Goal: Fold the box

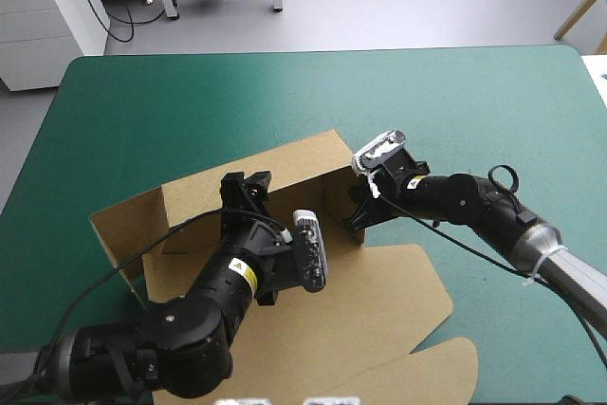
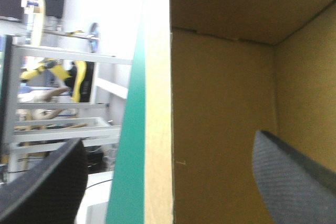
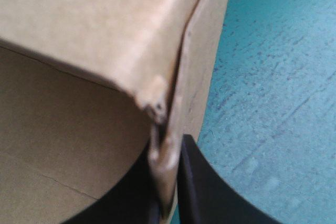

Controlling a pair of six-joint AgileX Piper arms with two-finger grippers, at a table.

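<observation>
Left end effector: spread; astride rear wall | box: brown; walls raised; lid flat | right end effector: pinching side-wall corner

Left gripper spread; right gripper apparently pinched.

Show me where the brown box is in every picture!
High view: box mid-table, walls raised, lid flat.
Left wrist view: its wall stands inside the open left end effector.
Right wrist view: its corner sits pinched in the right end effector.
Shared landmark: teal-green cover beside the box.
</observation>
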